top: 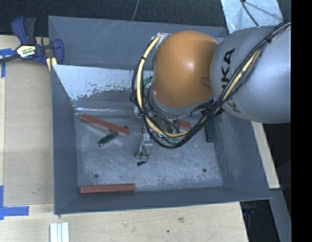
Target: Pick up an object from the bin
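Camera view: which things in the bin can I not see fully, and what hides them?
- Dark green thing, right side of the bin: upper end hidden under the arm.
- Reddish piece beside it: mostly hidden under the orange cover's cables.
- Small green thing by the upper brown stick: too small to tell its kind.

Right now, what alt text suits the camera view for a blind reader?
A robot's hand hangs over the middle of a grey bin. Left of it lie a reddish-brown stick and a small green piece; a second reddish-brown bar lies by the near wall.
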You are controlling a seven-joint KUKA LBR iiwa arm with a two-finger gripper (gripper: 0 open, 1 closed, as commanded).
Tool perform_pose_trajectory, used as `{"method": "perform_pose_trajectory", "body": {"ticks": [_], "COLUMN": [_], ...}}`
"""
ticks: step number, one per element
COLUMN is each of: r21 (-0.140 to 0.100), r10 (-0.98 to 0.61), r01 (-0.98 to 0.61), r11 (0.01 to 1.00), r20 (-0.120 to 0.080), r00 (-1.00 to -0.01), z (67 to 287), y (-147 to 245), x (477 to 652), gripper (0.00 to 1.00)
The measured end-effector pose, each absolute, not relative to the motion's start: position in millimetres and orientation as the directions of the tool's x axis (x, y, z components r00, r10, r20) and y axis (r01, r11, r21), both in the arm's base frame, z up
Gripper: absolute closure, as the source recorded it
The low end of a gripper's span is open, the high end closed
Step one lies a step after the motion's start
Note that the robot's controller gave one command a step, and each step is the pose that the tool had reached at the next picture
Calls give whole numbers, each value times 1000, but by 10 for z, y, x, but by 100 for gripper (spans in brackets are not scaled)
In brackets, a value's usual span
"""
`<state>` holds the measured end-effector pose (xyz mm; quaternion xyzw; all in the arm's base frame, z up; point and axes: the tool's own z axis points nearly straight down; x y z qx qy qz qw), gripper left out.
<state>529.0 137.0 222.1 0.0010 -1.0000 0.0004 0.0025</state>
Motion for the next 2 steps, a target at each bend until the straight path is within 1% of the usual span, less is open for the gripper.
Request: {"method": "perform_pose_trajectory", "body": {"ticks": [1,2], "r21": [1,4], "r10": [0,70], "r01": [0,70], "r11": [1000,998], "r20": [-3,-13], "r00": [-1000,-997], "z": [2266,1892], "y": [1366,1669], "x": [5307,5588], "gripper": [0,0]}}
